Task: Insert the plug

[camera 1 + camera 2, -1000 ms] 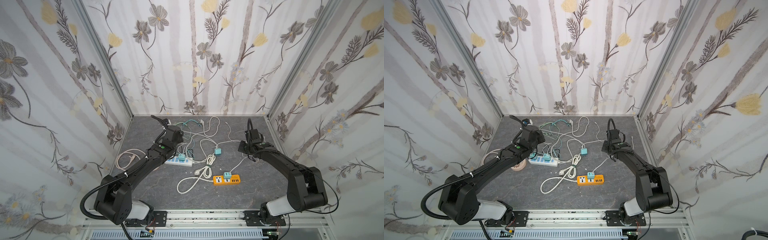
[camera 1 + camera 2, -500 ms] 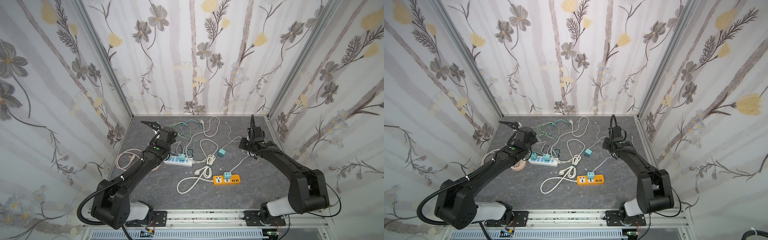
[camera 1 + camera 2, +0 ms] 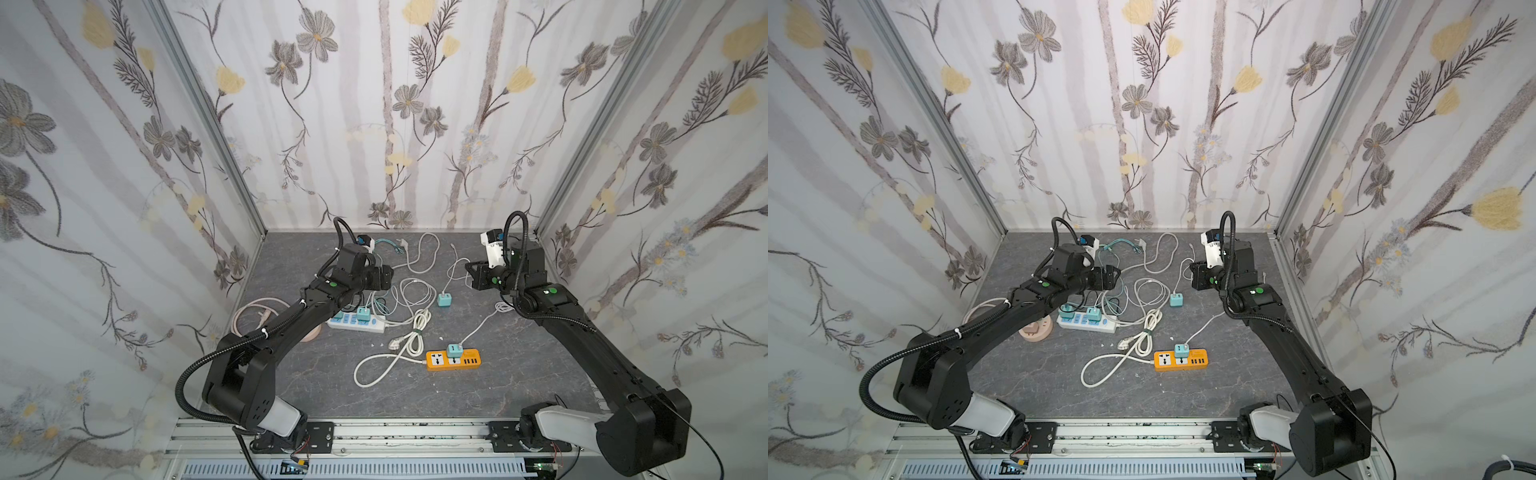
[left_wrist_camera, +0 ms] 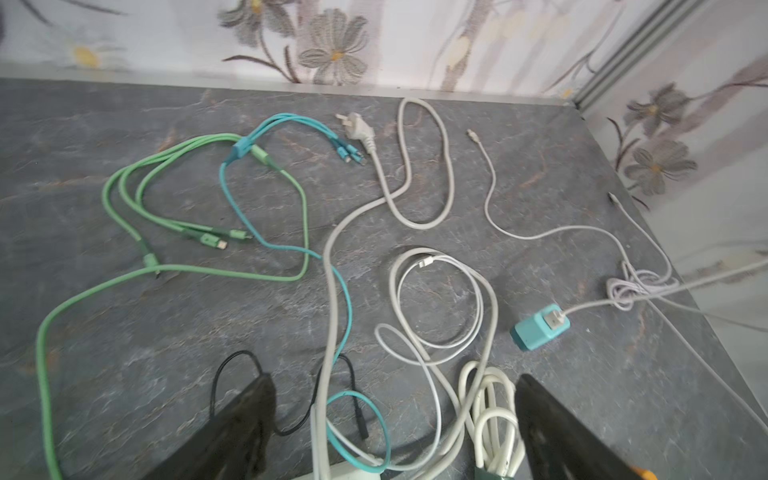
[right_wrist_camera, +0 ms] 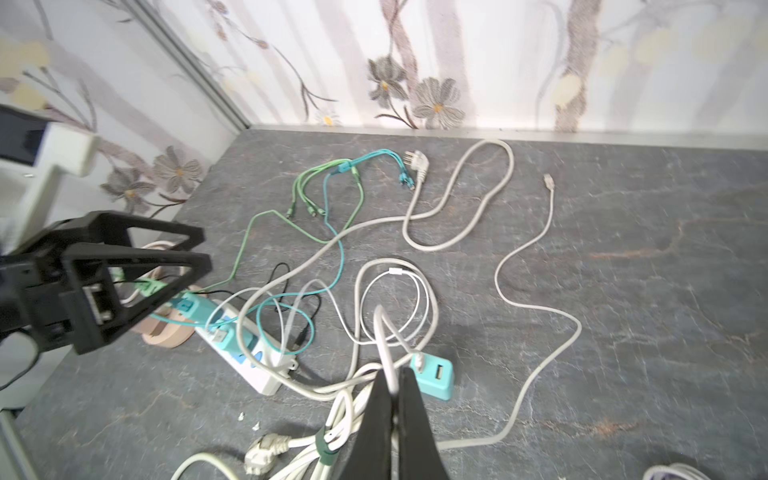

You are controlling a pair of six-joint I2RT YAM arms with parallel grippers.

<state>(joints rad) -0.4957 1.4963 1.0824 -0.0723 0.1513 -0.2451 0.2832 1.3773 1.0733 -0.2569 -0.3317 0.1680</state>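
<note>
plug [image 3: 443, 300] lies loose behind the orange power strip [image 3: 454, 360], not yet inserted. left gripper [image 4: 395, 386] beyond the strip, fingers wide, empty; right gripper [image 5: 390, 374] pinches the plug's white cable [image 5: 380, 328].

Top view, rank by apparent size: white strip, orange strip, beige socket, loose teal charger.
1. Tied: white strip and orange strip; they look alike, so no ranking.
2. beige socket, partly hidden.
3. teal charger, clearly smallest.

Clogging the table's [image 3: 415, 399] middle with cords [image 3: 405, 286].
Leaving the near edge open; blocking the centre with white power strip [image 3: 355, 325], orange power strip [image 3: 454, 360], teal charger [image 3: 444, 299], taut white cable [image 4: 665, 286].
</note>
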